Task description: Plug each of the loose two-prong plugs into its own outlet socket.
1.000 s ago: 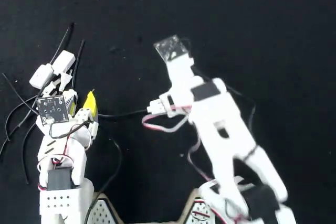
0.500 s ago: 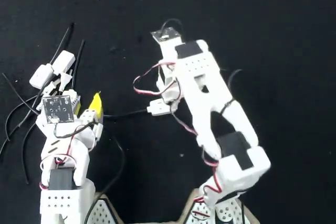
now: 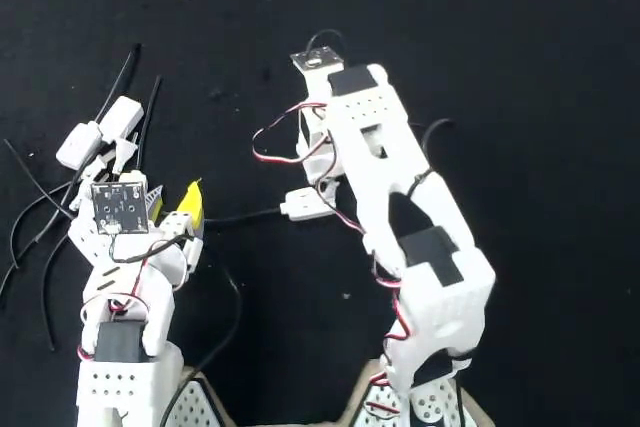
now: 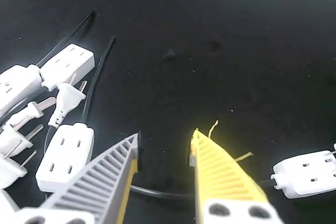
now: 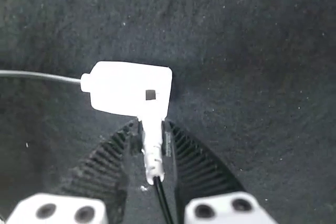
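Observation:
In the right wrist view a white outlet block (image 5: 128, 94) lies on the black mat with a white two-prong plug (image 5: 152, 148) held over its edge. My right gripper (image 5: 152, 148) is shut on that plug, one ribbed finger on each side. From above, the same outlet block (image 3: 305, 204) sits beside the right arm (image 3: 375, 157), which covers its own gripper. My left gripper (image 4: 164, 148) hangs open over a black cable (image 4: 157, 193). Loose plugs (image 4: 65, 98) (image 4: 29, 113) and free outlet blocks (image 4: 65, 157) (image 4: 67, 65) lie beside its grey finger.
A cluster of white outlets and plugs (image 3: 100, 132) with black cables (image 3: 30, 217) fills the table's left side. A black cable (image 3: 240, 215) runs from the middle outlet block toward the left arm (image 3: 125, 277). Bare black mat (image 3: 520, 97) stretches to the right and far side.
The right arm has swung forward and folded over the middle outlet block, its wrist now farther from the base. The left gripper has drifted slightly right.

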`<state>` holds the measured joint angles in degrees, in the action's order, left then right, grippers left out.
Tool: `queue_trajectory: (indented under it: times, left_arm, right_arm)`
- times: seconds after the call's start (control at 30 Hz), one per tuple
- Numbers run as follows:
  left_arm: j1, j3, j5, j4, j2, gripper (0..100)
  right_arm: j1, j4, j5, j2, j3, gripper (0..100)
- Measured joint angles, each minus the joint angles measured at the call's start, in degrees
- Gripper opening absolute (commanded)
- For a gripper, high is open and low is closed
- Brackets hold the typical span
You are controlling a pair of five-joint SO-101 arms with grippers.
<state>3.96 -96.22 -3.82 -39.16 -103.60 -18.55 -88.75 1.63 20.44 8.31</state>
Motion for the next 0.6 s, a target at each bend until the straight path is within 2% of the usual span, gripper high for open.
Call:
queue_trajectory:
  times: [0.27,0.6]
  left_arm:
    - [-0.09,0.0,0.0,0.0,0.0,17]
    - [-0.09,0.0,0.0,0.0,0.0,17]
  right_arm:
    - [0.0,-10.02,0.18,5.71,10.81,1.1]
    - [0.0,-10.37,0.18,6.59,12.75,1.1]
